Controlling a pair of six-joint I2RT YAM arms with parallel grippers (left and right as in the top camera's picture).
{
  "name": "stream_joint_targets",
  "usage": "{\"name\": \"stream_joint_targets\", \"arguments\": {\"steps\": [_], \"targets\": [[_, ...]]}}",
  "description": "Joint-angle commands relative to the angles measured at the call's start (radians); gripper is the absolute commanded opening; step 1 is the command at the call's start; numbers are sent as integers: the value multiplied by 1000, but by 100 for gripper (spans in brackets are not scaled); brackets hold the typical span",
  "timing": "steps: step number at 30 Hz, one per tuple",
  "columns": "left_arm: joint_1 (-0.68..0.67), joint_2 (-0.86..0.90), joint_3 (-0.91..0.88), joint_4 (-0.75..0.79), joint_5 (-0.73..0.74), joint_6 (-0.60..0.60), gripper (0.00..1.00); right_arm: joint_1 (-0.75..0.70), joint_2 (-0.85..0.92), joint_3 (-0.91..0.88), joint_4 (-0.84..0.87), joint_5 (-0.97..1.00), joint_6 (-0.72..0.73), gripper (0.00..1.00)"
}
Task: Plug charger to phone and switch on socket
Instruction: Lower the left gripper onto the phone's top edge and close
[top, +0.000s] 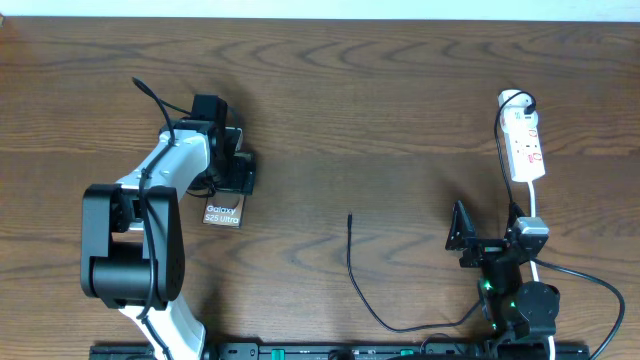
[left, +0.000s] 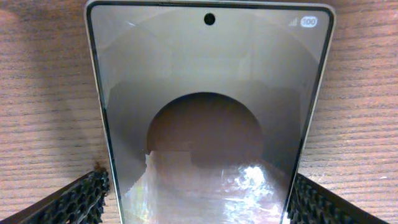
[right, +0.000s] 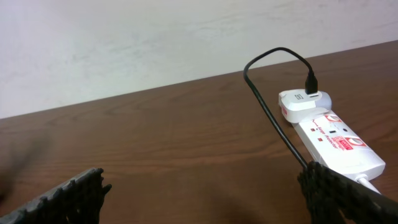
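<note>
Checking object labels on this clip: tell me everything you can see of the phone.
The phone is a slim slab: glossy dark face, pale rim, punch-hole lens at one end, large oval mark, white Galaxy lettering. It lies flat, face up, on the wooden table. The left gripper straddles its long edges, fingers close beside them; whether they touch is unclear.

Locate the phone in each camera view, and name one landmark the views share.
Overhead: the phone lies left of centre, only its lettered end showing.
Left wrist: it fills most of the frame.
Right wrist: not in it.
Shared landmark: the brown wooden table.
</note>
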Motion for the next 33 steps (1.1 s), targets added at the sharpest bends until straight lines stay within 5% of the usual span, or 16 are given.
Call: {"name": "stream_joint_targets", "arguments": {"steps": [1, 33], "targets": [[3, 27, -39, -6, 52, -5, 87, 14, -3, -1, -4, 2, -3, 99], [3, 27, -39, -6, 52, -5, 71, 14, -3, -1, -4, 2, -3, 99]]}}
